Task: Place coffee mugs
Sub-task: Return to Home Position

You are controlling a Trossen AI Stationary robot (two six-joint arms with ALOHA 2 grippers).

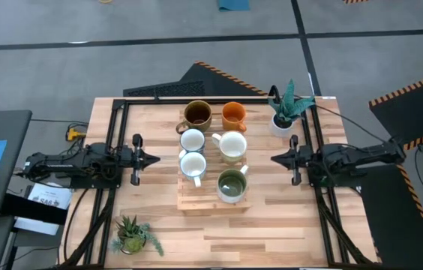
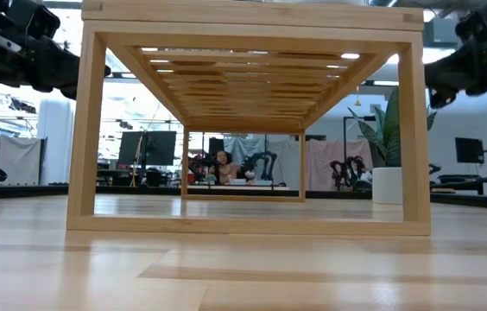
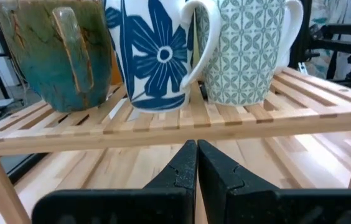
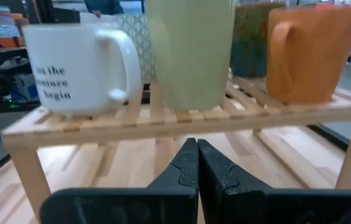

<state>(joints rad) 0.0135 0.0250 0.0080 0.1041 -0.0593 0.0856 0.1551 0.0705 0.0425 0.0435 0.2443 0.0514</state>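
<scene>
Several coffee mugs stand upright on a low slatted wooden rack in the middle of the table: a brown one, an orange one, two white ones, a cream one and an olive green one. My left gripper is shut and empty, level, just left of the rack. My right gripper is shut and empty, level, just right of it. Both point at the rack, with their fingertips a little above its top.
A potted plant stands at the far right beside the rack, and another at the near left corner. Black frame rails run along the table's far, left and right sides. In the low view the rack's legs stand on the tabletop.
</scene>
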